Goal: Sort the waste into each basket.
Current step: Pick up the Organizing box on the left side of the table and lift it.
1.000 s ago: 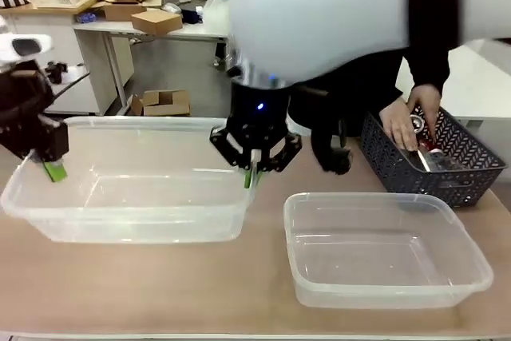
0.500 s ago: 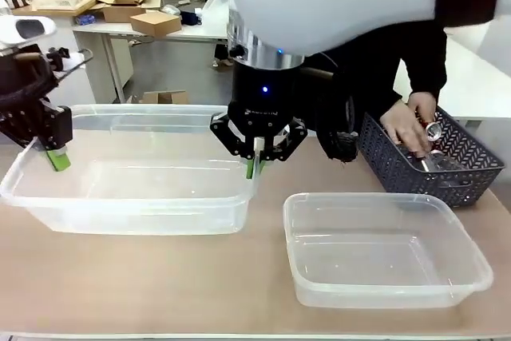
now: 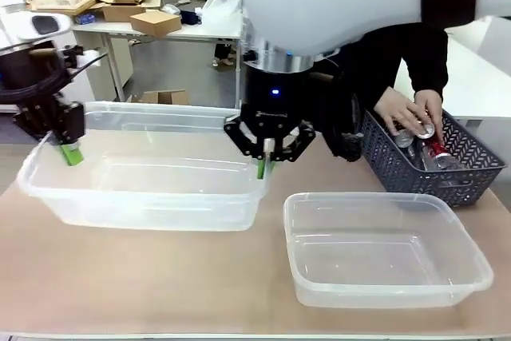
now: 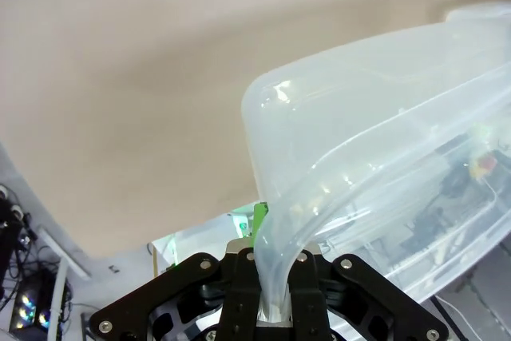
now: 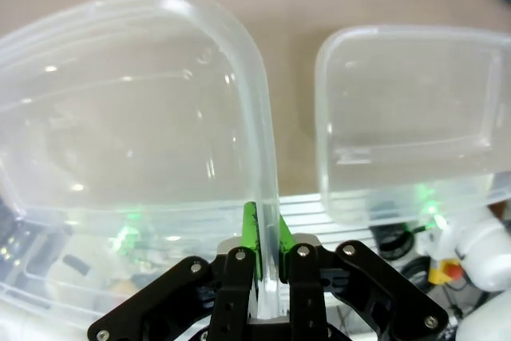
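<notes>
Left fingers (image 3: 72,154) and right fingers (image 3: 261,168) each pinch the rim of the large clear tub (image 3: 152,215) at opposite short ends, its long axis spanning the frame's left half. A smaller clear tub (image 3: 383,299) sits just right; bare tabletop (image 3: 160,285) lies in front. The cans (image 3: 432,149) lie in the lattice basket (image 3: 455,183), right, under the person's hand (image 3: 406,115).

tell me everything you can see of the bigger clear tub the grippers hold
The larger clear tub is see-through plastic, rectangular with rounded corners and a thick rim, and looks empty. The left gripper pinches its left rim, the right gripper its right rim. It is left of a smaller clear tub, apart from it.
</notes>
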